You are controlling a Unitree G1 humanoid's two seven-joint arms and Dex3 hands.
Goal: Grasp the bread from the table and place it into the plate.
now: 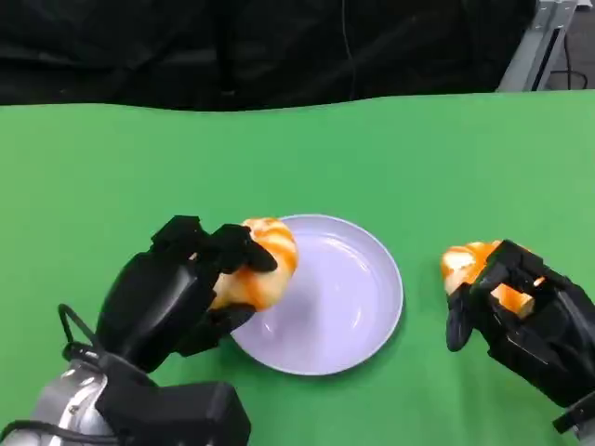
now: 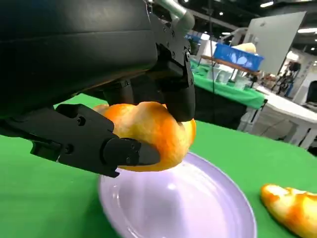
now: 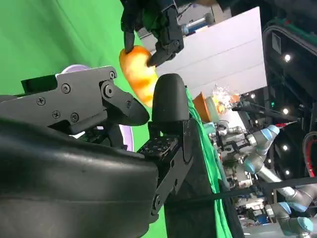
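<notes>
My left hand (image 1: 181,293) grips an orange-glazed bread (image 1: 268,262) and holds it above the left rim of the lavender plate (image 1: 349,302). In the left wrist view the left hand (image 2: 94,64) clasps the bread (image 2: 151,130) from both sides, just over the plate (image 2: 198,208). A second bread (image 1: 469,265) lies on the table to the right of the plate. My right hand (image 1: 525,316) has its fingers curved over that bread's right end; they do not grip it. The second bread (image 2: 292,208) also shows beside the plate.
The green table (image 1: 139,177) stretches wide behind and left of the plate. Its far edge meets a black curtain (image 1: 279,46). In the right wrist view the right hand (image 3: 99,148) looks toward the left hand (image 3: 148,25) and its bread (image 3: 136,69).
</notes>
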